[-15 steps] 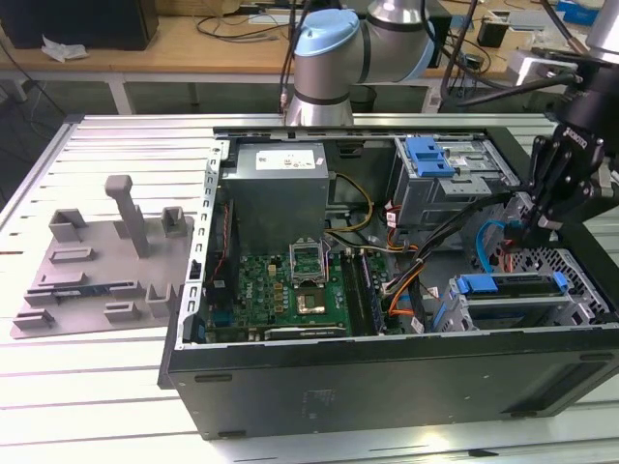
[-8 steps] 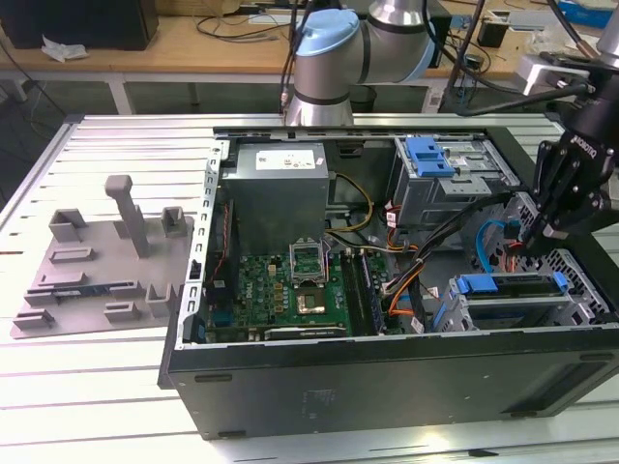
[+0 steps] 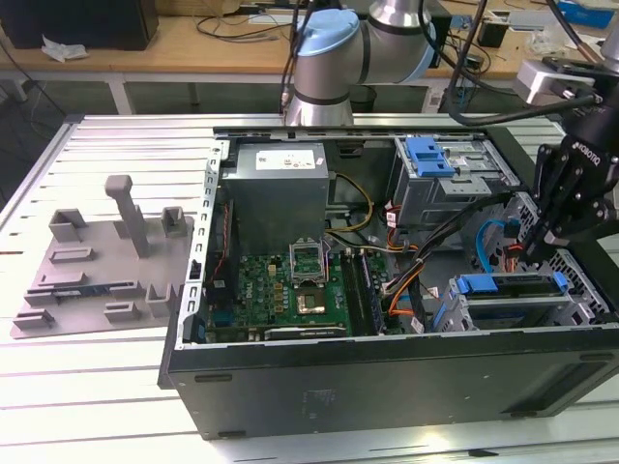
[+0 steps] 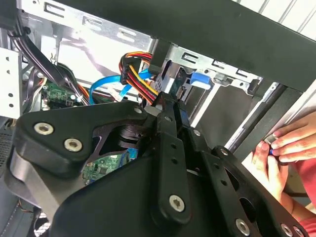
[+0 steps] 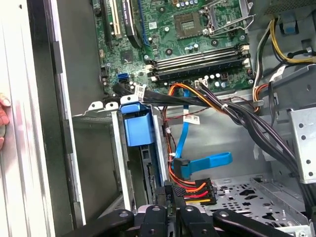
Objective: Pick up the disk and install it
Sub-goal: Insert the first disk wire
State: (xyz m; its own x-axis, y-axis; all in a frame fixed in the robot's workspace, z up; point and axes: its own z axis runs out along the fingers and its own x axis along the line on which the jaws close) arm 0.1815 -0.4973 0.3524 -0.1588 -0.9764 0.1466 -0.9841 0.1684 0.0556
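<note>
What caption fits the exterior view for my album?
Robot pincer hangs by the blue-framed disk inside an open computer case.

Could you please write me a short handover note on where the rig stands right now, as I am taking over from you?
The gripper is low inside the computer case, directly over one end of the disk. It is almost shut.
The disk stands on edge in the bay at the exterior view's right, with its blue carrier frame uppermost.
Done: the disk is already in the bay.
Left: the pictures do not confirm that it is fully seated, nor that the gripper has let go.
Caution: a person's hands are just beyond the case's edge.
</note>
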